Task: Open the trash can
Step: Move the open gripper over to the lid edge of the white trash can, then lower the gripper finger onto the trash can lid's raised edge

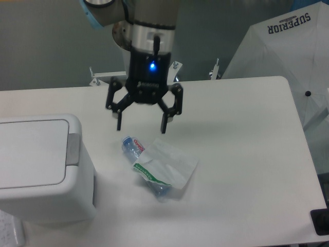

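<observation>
The trash can (43, 167) is a big white boxy bin at the table's left front, its flat lid down and a grey push tab (73, 149) on its right edge. My gripper (142, 126) hangs open above the table, fingers pointing down, with nothing between them. It is to the right of the bin and a little farther back, high above the table.
A crushed clear plastic bottle (154, 167) with a torn white-and-green label lies on the white table (247, 144) right of the bin. A white umbrella-like cover (288, 56) stands at the back right. A dark object (321, 221) sits at the front right corner.
</observation>
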Robot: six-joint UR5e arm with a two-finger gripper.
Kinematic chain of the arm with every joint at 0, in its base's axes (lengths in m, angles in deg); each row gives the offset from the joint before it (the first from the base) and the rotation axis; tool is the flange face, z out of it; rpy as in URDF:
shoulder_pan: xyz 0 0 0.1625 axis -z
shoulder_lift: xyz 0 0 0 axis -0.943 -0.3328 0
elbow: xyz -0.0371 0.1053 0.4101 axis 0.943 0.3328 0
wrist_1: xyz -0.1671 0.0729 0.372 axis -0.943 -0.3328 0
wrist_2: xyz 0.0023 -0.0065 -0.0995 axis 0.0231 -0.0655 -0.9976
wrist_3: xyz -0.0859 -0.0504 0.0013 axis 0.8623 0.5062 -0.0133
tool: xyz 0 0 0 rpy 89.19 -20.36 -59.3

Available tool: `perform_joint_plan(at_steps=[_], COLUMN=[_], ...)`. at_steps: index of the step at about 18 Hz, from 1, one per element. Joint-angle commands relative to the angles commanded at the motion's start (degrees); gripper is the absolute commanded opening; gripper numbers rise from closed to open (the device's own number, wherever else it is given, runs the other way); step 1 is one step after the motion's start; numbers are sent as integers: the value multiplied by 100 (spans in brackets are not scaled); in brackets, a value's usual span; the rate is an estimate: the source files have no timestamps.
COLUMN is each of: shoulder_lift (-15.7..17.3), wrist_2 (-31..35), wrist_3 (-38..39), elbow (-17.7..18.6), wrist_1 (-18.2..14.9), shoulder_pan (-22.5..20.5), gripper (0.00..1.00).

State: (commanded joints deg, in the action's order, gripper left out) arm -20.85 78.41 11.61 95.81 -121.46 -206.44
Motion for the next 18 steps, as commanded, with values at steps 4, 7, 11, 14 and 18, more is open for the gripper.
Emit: perform_joint_plan(at_steps=[4,7,11,14,18], shoulder_lift=[-105,-132,-150,-184,-237], wrist_2=[9,9,9,9,18], wrist_3=[298,552,765,817,1212], elbow=[0,-17,44,88,123], wrist_1=[0,9,0,0,-9], shoulder_pan=[167,255,325,413,457], gripper=[100,100,100,100,100])
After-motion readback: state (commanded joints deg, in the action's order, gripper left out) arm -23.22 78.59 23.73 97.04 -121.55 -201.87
